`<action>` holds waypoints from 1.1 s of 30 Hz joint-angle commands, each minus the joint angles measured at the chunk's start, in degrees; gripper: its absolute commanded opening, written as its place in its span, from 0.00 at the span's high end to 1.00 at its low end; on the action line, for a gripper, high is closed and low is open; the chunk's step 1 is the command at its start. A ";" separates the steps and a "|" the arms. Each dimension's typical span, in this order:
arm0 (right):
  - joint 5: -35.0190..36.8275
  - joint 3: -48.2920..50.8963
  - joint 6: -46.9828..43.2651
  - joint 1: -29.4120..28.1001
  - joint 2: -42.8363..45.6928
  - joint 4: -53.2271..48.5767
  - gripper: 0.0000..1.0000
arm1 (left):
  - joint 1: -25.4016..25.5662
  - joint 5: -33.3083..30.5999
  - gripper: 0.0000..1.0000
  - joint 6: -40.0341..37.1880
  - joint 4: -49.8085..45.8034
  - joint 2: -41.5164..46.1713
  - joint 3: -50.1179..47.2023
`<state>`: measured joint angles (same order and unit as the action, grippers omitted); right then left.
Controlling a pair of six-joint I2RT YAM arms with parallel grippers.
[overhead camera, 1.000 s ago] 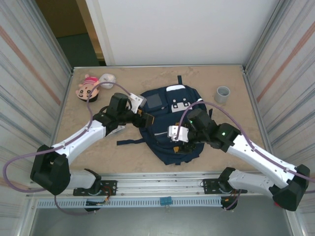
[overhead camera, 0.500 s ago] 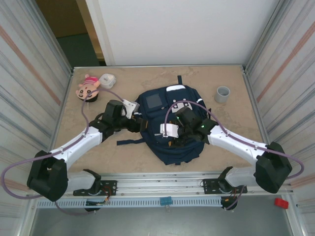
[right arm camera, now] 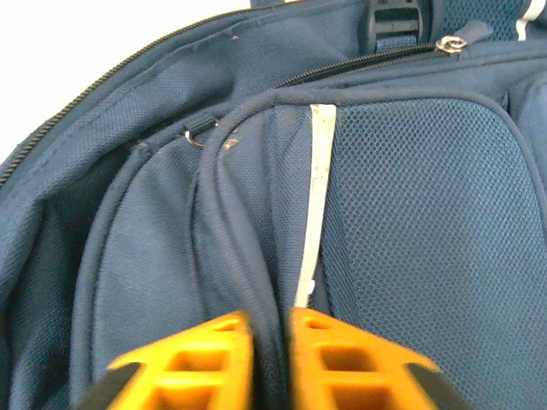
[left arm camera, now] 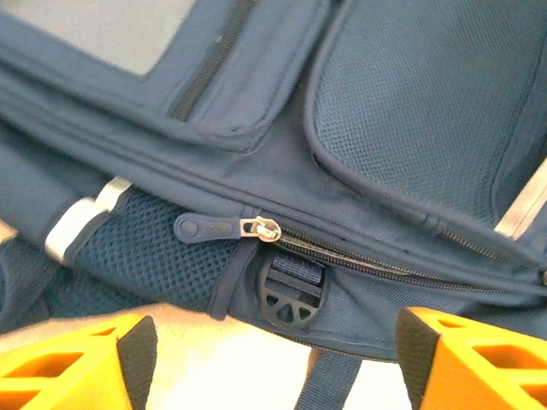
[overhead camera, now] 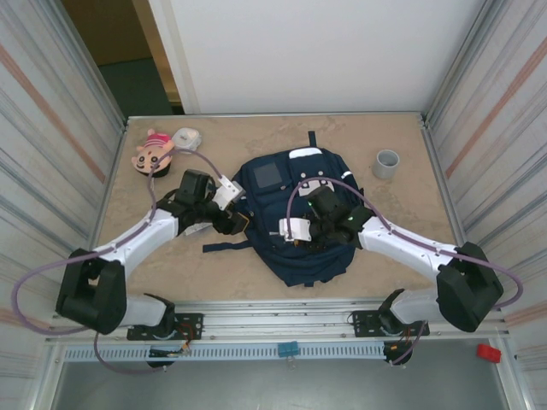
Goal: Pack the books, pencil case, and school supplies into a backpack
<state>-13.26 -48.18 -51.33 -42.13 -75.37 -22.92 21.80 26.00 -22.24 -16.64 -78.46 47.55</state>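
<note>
- Beige worktop (overhead camera: 248,141) is occupied at centre by the backpack (overhead camera: 299,256): navy fabric, mesh panels, pale stripes.
- Its piped ridge is pinched by the right pincer (right arm camera: 267,329), clamped tight; slippage is judged likely under a sharp pull.
- The left pincer (left arm camera: 275,342) is held wide, empty, at its 9 o'clock edge.
- The zipper pull (left arm camera: 261,229) could be missed there.

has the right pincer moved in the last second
Yes: the right pincer moved down onto the backpack and pinched the backpack's fabric.
</note>
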 commanded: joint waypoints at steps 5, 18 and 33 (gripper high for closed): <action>-1.87 -5.18 -2.02 2.48 6.65 -1.36 1.00 | -1.95 6.99 0.21 -23.46 -12.46 -11.44 11.42; -4.73 -7.08 -0.67 5.40 7.96 0.17 1.00 | -2.99 9.77 0.22 -36.69 -21.85 -25.83 25.70; -5.92 -7.25 2.70 7.49 6.22 3.21 1.00 | -0.01 10.03 0.49 -34.57 -20.75 -27.86 24.80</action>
<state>-19.59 -52.95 -50.94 -35.62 -69.28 -22.87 19.99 34.09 -56.82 -36.40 -108.03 73.06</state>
